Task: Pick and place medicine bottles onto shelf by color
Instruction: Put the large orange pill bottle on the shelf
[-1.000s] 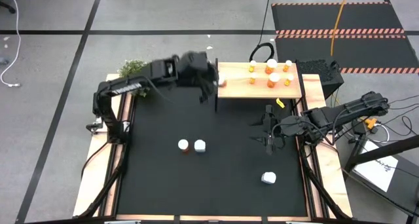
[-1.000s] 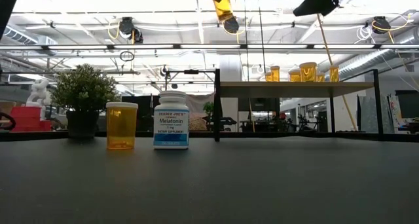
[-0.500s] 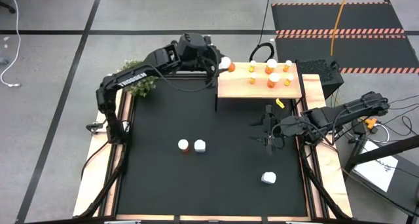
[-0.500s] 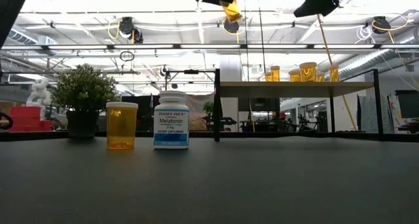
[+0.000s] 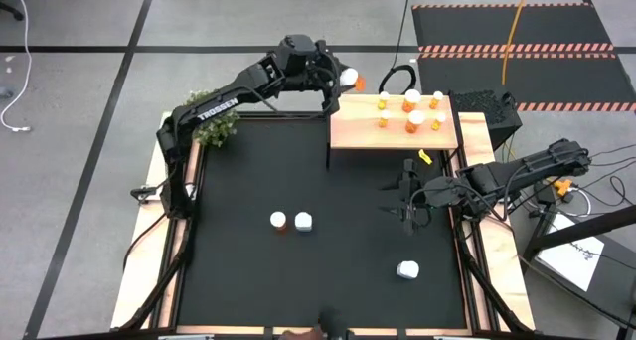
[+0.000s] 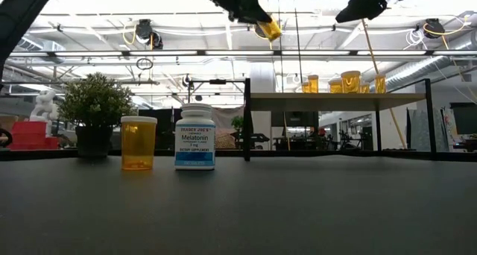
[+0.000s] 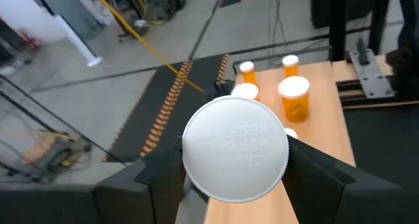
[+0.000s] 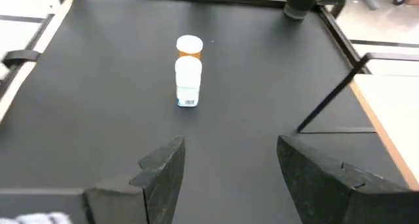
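Observation:
My left gripper (image 5: 344, 79) is shut on an orange bottle with a white cap (image 5: 353, 81), high above the far left end of the pale wood shelf (image 5: 348, 131). In the low view the bottle (image 6: 270, 28) hangs tilted near the top. Several orange bottles (image 5: 411, 103) stand on the shelf top. An orange bottle (image 5: 279, 221) and a white bottle (image 5: 303, 222) stand on the black mat, and another white bottle (image 5: 407, 270) lies near the right front. My right gripper (image 5: 408, 207) is open and empty above the mat's right side. My left gripper pinches the orange bottle between its two fingers (image 7: 313, 175), one on each side just below the white cap (image 7: 236, 149). The cap hides the place of contact. The fingers come from the table's left, slanting. The bottle is lifted clear and tilted, with its orange bottom (image 6: 273, 31) pointing down toward the shelf.
A green potted plant (image 5: 206, 116) stands at the mat's far left corner. The shelf has black legs (image 5: 329, 141) at its left end. Wooden rails (image 5: 149, 270) run along both sides of the mat. Bare shelf top lies left of the standing bottles.
My left gripper has carried the orange bottle toward the table's far edge and to the right, from beside the shelf's left end to above its far left corner. The bottle has tipped from nearly upright to slanted.

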